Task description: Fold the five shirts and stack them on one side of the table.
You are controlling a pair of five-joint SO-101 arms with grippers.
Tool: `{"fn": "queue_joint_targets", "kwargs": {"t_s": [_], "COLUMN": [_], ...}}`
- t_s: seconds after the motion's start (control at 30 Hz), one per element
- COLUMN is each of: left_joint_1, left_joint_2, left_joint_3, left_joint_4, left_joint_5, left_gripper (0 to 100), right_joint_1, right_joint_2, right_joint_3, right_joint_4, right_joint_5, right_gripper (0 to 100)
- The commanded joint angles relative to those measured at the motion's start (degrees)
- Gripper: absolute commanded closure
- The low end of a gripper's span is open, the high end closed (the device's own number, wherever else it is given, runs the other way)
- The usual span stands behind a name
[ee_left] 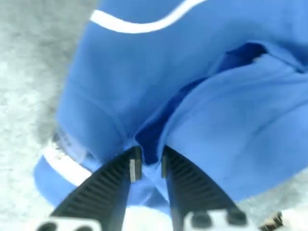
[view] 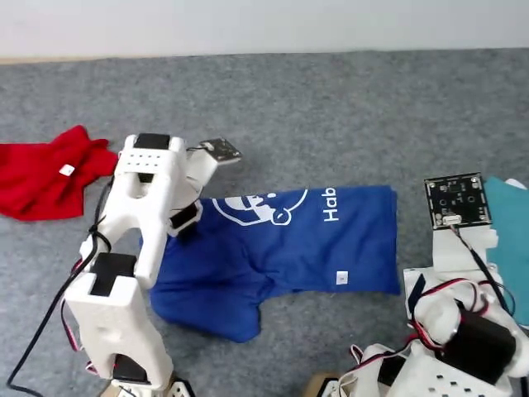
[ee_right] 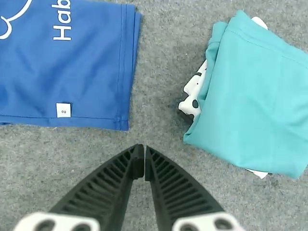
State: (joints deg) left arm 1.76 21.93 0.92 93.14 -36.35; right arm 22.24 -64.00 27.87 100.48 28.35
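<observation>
**Left pincer (ee_left: 147, 166) clenched on a fold of the blue shirt (view: 297, 240)**

In the left wrist view the left pincer's black ribbed fingers (ee_left: 122, 175) stand nearly together. A pleat of the blue shirt (ee_left: 216, 120) is pinched between their tips. The cloth bunches up around the grip, and a white-banded edge of the shirt lies just beside the fingers.

From the high view, the left arm (view: 136, 240) comes in from 7 o'clock and meets the shirt at its 9 o'clock end. The blue shirt lies at the middle of the grey tabletop (view: 331, 107), print side up with white lettering showing. Its 3 o'clock hem is flat and straight, while its 7 o'clock part is rumpled and bulges outward. A small white tag (view: 340, 278) sits near the hem at 5 o'clock.

The right pincer (ee_right: 144, 161) is clenched on nothing, its tips touching. It hangs over bare tabletop between the corner of the blue shirt (ee_right: 62, 62) and the teal shirt (ee_right: 255, 101). The right arm (view: 463, 331) sits at 5 o'clock in the high view.

The teal shirt (view: 508, 236) is folded and lies at the 3 o'clock edge. It rests on a white cloth (ee_right: 193, 94) with dark spots that peeks out along its side.

A red shirt (view: 45, 178) lies crumpled at 9 o'clock, apart from the blue one, on the far side of the left arm.
</observation>
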Motion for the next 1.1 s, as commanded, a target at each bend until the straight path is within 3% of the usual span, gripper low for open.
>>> {"fn": "queue_joint_targets", "kwargs": {"t_s": [0.0, 0.3, 0.43, 0.63, 0.77, 1.07], "left_joint_1": [1.8, 0.0, -2.0, 1.1, 3.6, 12.2], "left_joint_2": [-1.1, -1.1, -1.1, -1.3, -6.7, -27.1], "left_joint_3": [-1.9, -4.5, -7.9, -10.9, -2.9, 24.3], "left_joint_4": [2.3, 0.6, 0.7, 7.6, 7.5, 5.5], "left_joint_5": [-0.5, -2.1, -2.2, -4.3, -5.5, -10.5], "left_gripper": [92, 91, 87, 91, 97, 94], "right_joint_1": [0.6, 0.6, 0.6, 0.6, 0.6, 0.6], "right_joint_2": [0.2, -0.1, -0.1, 0.0, 0.2, 0.3], "right_joint_3": [-0.5, -0.5, -0.5, -0.4, -0.4, -0.3], "right_joint_4": [2.2, 2.2, 2.2, 2.2, 2.2, 2.1], "right_joint_5": [0.5, 0.6, 0.6, 0.6, 0.6, 0.6], "right_gripper": [99.0, 99.0, 99.0, 99.0, 99.0, 99.0]}}
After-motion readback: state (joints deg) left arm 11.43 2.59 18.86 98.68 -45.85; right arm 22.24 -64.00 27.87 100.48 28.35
